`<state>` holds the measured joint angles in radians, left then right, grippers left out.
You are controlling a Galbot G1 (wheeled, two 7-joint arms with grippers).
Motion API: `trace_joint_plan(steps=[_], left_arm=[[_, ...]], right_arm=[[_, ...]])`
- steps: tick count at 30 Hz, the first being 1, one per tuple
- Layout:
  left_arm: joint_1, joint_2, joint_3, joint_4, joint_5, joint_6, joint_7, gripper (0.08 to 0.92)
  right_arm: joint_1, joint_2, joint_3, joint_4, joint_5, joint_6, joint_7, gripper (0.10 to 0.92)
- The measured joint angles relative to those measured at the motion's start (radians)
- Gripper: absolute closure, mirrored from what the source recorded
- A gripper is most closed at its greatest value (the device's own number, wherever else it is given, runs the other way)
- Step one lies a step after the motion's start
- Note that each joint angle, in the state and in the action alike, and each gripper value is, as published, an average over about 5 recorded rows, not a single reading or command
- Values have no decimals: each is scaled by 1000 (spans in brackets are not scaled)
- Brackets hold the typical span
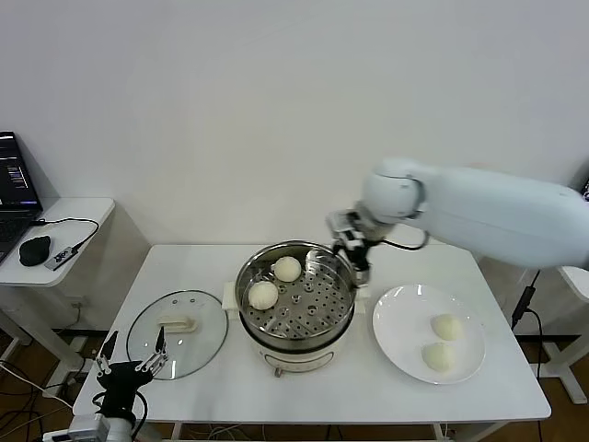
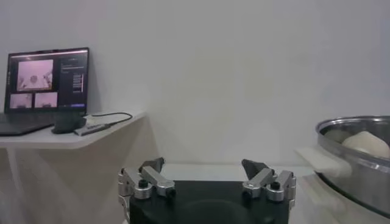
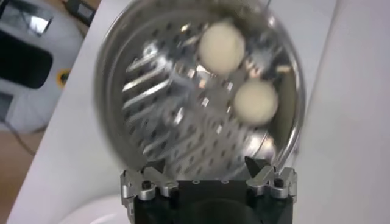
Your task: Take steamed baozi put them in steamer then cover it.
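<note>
The steel steamer stands mid-table on its cream base. Two pale baozi lie on its perforated tray, one at the far side and one at the left. Two more baozi rest on the white plate to the right. My right gripper hovers open and empty over the steamer's far right rim. In the right wrist view this gripper looks down on the tray and both buns. The left gripper stays open at the front left.
A glass lid lies flat left of the steamer, close to the left gripper. A side table with a laptop and a mouse stands further left. The left wrist view catches the steamer's rim.
</note>
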<state>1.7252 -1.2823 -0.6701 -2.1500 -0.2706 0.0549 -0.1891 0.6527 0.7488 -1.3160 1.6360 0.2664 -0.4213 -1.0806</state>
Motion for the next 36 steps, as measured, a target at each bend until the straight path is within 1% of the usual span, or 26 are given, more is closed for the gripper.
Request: trace_joint_plan(steps=[8, 16, 26, 36], left_arm=[[-4, -1, 20, 14, 14, 0, 0, 177], [2, -2, 29, 16, 26, 1, 0, 177], [13, -2, 27, 21, 32, 2, 0, 177], [18, -5, 15, 26, 32, 2, 0, 177]], right_arm=[[-112, -214, 48, 62, -130, 65, -13, 203], [-346, -340, 197, 75, -257, 102, -5, 203], [-646, -372, 407, 36, -374, 128, 19, 203], [-795, -336, 507, -35, -437, 137, 37, 203]])
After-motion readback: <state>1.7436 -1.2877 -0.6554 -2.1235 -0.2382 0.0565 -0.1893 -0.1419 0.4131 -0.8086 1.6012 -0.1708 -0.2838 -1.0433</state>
